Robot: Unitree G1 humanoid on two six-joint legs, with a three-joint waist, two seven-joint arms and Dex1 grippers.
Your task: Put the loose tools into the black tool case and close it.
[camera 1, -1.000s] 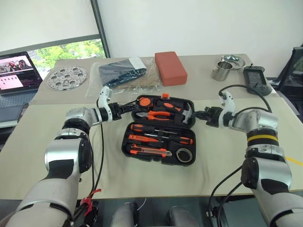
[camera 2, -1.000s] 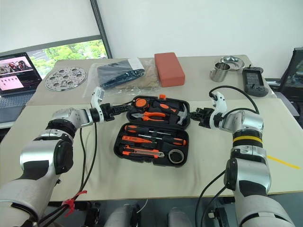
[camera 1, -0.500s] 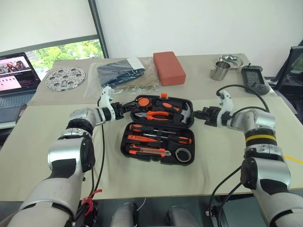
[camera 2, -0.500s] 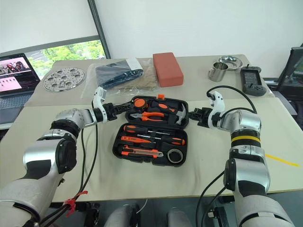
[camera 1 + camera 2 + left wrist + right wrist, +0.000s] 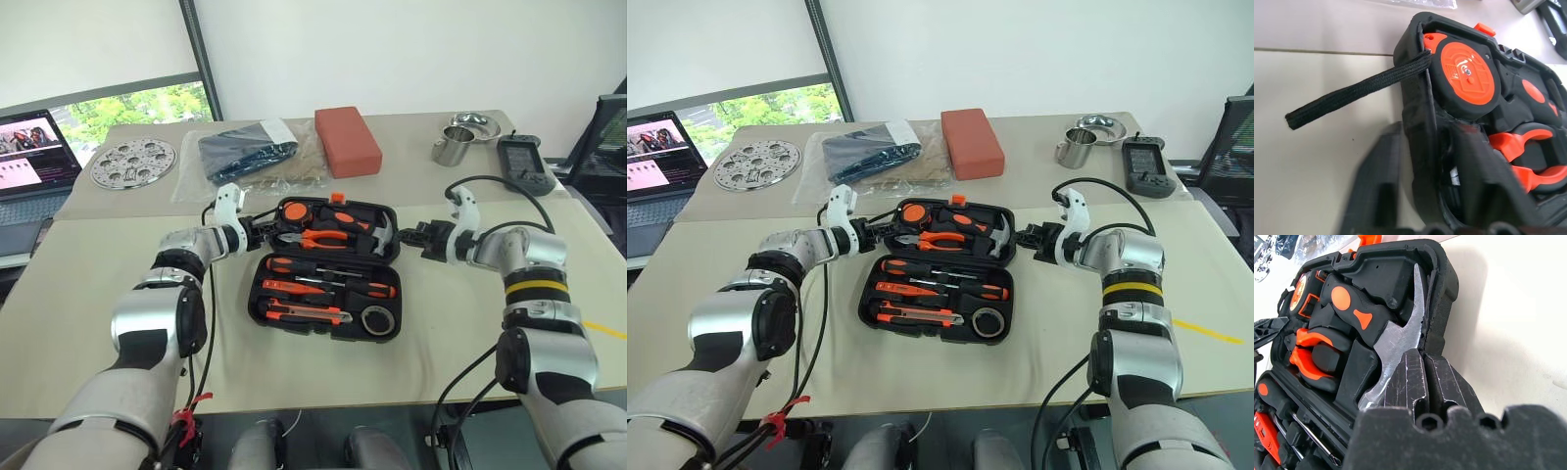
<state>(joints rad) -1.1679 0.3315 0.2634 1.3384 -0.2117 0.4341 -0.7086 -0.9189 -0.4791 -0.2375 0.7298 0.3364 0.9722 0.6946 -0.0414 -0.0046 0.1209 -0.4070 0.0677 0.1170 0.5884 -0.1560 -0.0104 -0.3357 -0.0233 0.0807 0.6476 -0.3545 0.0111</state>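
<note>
Case [image 5: 328, 284] lay open on the table [image 5: 98, 294] in front of me, black tool case with its lower tray nearest. Tray held the loose tools in their slots: utility knife [image 5: 306, 313] and tape roll [image 5: 376, 320] closest, then the screwdrivers [image 5: 333, 277] in rows above them. Behind the tray the lid stood raised, carrying pliers [image 5: 328, 236], a hammer [image 5: 1393, 350] and a round orange tape measure [image 5: 1465, 73].

My left claw [image 5: 257, 228] was at the lid's left edge, its fingers [image 5: 1376, 191] one on each side of the lid's wall, narrowed around it. A black strap [image 5: 1352, 93] ran from that corner out over the table. My right claw [image 5: 411, 238] was at the lid's right edge, fingers [image 5: 1422, 382] pressed together, tips against the rim beside the hammer head.

Farther back lay a dark bundle in a clear bag [image 5: 250, 152], a red block [image 5: 348, 140], a perforated metal disc [image 5: 133, 161], a steel cup [image 5: 449, 148] and a laptop [image 5: 34, 152].
</note>
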